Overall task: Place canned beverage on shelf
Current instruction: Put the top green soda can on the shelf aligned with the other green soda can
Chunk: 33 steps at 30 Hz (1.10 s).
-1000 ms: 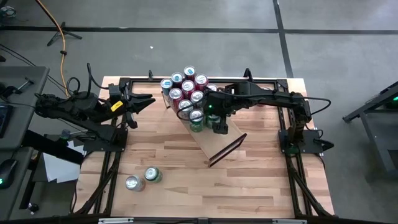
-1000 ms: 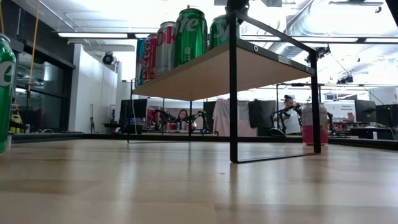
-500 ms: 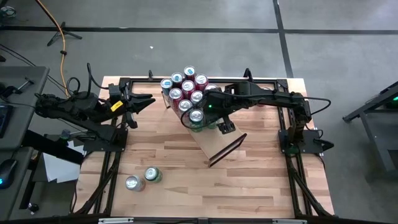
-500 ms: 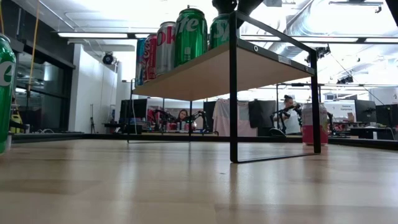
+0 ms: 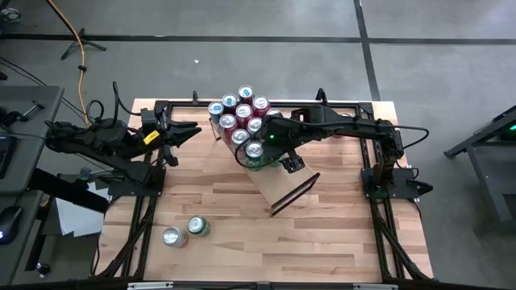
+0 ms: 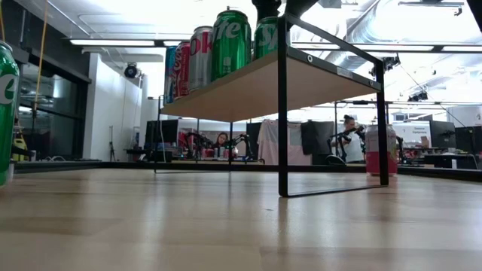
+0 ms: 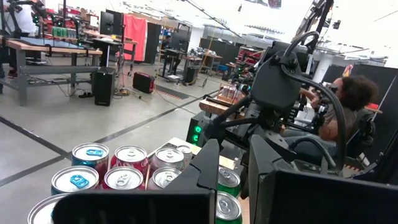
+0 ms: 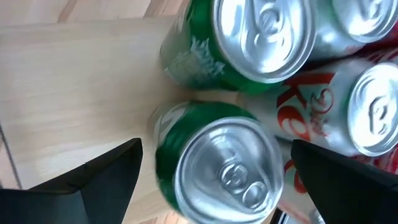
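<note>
The shelf [image 5: 284,187] is a pale-wood plank on a black frame, standing mid-table. Several red, white, blue and green cans stand on its far-left part [image 5: 242,121]. My right gripper [image 8: 216,149] hangs open over the near end of that cluster, pointing steeply down. Its fingers stand on either side of an upright green can [image 8: 217,168] without touching it; in the low view that can [image 6: 265,38] stands on the plank's edge below the gripper [image 6: 269,7]. My left gripper [image 5: 193,129] waits shut at the far left of the table, clear of the shelf.
Two loose cans, one green [image 5: 198,226] and one silver-topped [image 5: 172,237], stand near the table's front left. A second green can [image 8: 249,37] and white-and-red cans [image 8: 367,118] crowd close to the one between the fingers. The plank's near-right half is bare.
My right gripper has rolled about its own axis above the cans, so its fingers now stand at a different angle around the green can. It stays open and in place. The cans and the shelf have not moved.
</note>
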### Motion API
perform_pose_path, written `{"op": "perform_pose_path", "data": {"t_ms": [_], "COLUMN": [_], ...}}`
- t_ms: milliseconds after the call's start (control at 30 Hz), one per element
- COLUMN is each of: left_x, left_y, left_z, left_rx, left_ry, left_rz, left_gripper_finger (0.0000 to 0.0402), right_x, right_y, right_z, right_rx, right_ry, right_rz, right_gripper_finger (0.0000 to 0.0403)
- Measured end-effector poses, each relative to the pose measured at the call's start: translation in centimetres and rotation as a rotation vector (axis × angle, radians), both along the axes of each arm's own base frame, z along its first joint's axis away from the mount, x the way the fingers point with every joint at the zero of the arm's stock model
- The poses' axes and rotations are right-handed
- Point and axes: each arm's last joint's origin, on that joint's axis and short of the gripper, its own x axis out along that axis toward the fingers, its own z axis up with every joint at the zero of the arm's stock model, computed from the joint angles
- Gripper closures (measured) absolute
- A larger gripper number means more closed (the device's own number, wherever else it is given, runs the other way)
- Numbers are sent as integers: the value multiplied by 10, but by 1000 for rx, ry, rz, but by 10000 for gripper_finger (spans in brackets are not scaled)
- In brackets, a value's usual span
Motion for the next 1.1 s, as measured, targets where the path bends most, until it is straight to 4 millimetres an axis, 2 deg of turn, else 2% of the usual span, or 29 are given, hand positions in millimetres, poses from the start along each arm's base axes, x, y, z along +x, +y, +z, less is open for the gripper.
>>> {"op": "perform_pose_path", "data": {"t_ms": [533,667,900,1000,1100], "left_x": [0,0,0,0,0], "left_y": [0,0,0,0,0], "left_z": [0,0,0,0,0], "left_rx": [-1,-10,-25,-24,-24], "left_ry": [-1,-4,-10,-10,-10], "left_rz": [0,-1,-4,-13,-14], "left_gripper_finger": [401,401,401,401,401], "right_x": [-1,-1,-1,-1,0], "right_y": [-2,-5,-6,-7,-9], "right_z": [-1,-1,-1,-1,-1], "right_rx": [33,37,32,44,52], "right_ry": [16,9,7,-8,-41], "right_rz": [20,8,-18,-109,-261], "right_gripper_finger": [11,33,104,124,125]}}
